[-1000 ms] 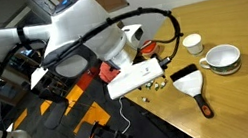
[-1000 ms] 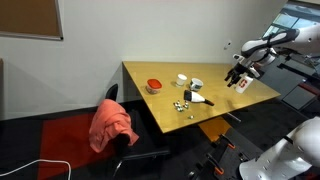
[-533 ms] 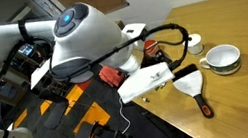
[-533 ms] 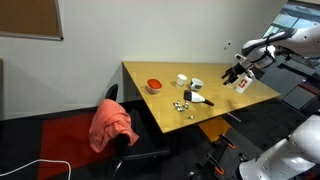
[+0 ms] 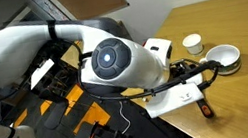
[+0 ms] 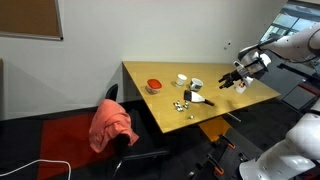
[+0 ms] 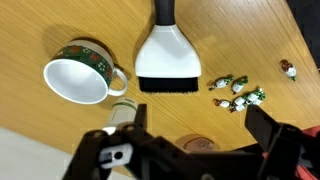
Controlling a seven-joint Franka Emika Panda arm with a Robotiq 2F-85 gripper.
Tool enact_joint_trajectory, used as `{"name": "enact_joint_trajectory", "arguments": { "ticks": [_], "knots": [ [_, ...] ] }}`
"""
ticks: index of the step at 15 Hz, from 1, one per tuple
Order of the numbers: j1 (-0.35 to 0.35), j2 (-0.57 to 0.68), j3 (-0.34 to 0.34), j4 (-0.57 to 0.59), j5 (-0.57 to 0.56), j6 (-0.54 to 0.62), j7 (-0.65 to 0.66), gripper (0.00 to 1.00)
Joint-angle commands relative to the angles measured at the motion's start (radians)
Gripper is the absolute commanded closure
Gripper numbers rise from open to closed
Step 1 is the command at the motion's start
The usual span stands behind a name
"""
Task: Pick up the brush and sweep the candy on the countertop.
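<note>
In the wrist view the brush (image 7: pixel 168 62) lies flat on the countertop (image 7: pixel 60 30), white head toward me, black handle running out of the top. The candy (image 7: pixel 236 92) is a small cluster of green and white pieces right of the head, with one piece (image 7: pixel 288 68) further right. My gripper (image 7: pixel 200 120) hangs above the countertop, open and empty, short of the brush. In an exterior view the gripper (image 6: pixel 228 83) hovers right of the brush (image 6: pixel 198 98) and candy (image 6: pixel 182 105). In an exterior view my arm hides all but the brush's handle end (image 5: pixel 206 111).
A white cup with a green pattern (image 7: pixel 80 80) (image 5: pixel 224 57) lies left of the brush, with a small white cup (image 7: pixel 122 112) (image 5: pixel 192 42) near it. A red round lid (image 7: pixel 195 146) (image 6: pixel 153 86) sits on the countertop. A chair with orange cloth (image 6: pixel 112 125) stands by the countertop's edge.
My arm has swung out over the countertop toward the brush. In one exterior view it now covers the brush head and candy. The brush, candy and cups have not moved.
</note>
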Motion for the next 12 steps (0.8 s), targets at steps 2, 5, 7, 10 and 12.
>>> {"name": "enact_joint_trajectory", "arguments": {
  "ticks": [2,5,7,10,12],
  "knots": [
    [-0.089,0.144,0.049,0.131,0.089,-0.048,-0.055,0.00],
    [-0.129,0.226,0.078,0.190,0.079,-0.050,-0.029,0.00],
    [-0.155,0.272,0.096,0.221,0.063,-0.047,-0.015,0.00],
    [-0.164,0.264,0.112,0.193,0.041,-0.019,-0.008,0.00],
    [-0.171,0.284,0.117,0.209,0.041,-0.019,-0.008,0.00]
  ]
}}
